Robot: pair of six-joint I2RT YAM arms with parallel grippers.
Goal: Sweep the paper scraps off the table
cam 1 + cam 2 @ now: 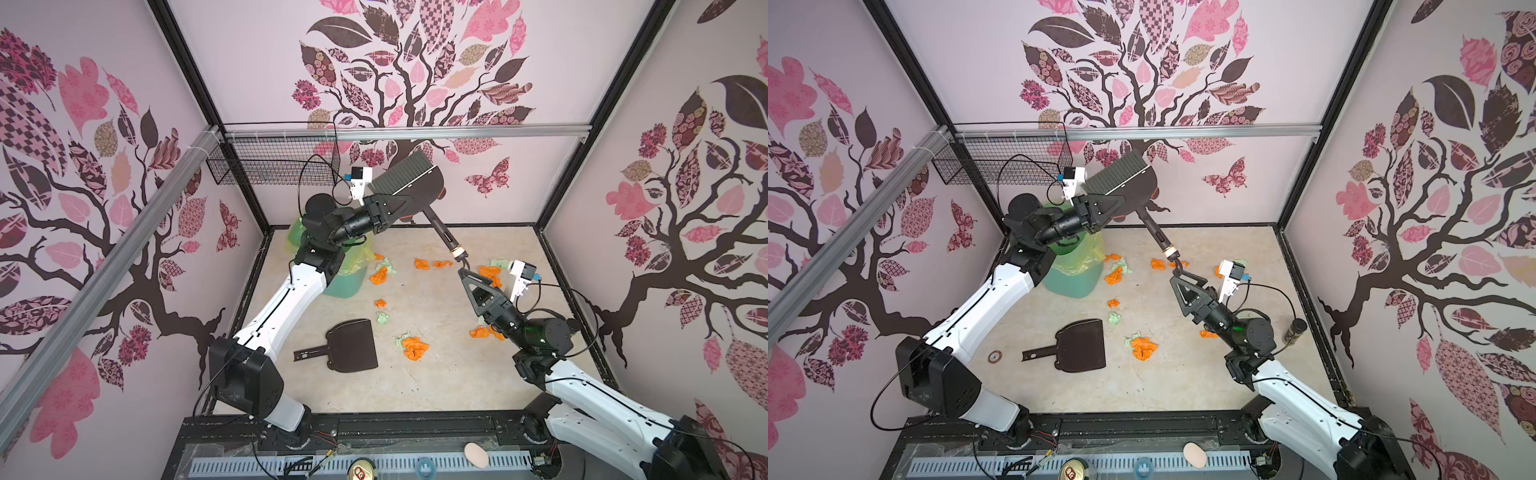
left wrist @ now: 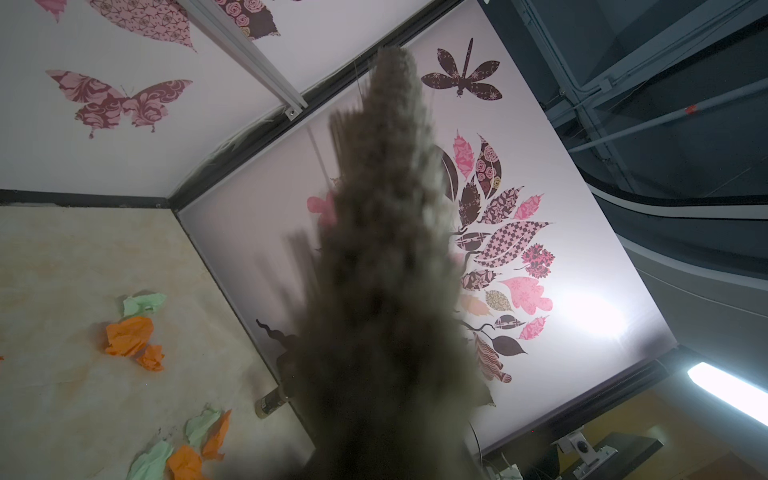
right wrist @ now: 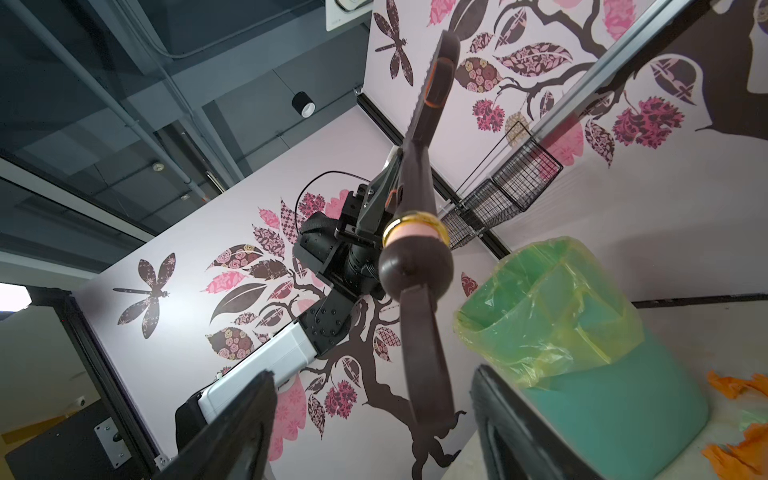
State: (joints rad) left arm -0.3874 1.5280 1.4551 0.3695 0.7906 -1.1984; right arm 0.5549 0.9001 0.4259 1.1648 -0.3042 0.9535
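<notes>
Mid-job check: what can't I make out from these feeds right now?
Left wrist view: blurred brush bristles fill the middle and hide the left gripper.
Both top views: the left arm covers much of the bin; its contents are unseen.
In a top view: the right gripper and its arm overlap some paper scraps.
Small dark container by the right wall: too small to identify.

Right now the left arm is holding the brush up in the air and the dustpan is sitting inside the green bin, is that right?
Not quite. The left gripper does hold the brush up in the air, but the dustpan lies flat on the table, apart from the green bin, as both top views show.
</notes>
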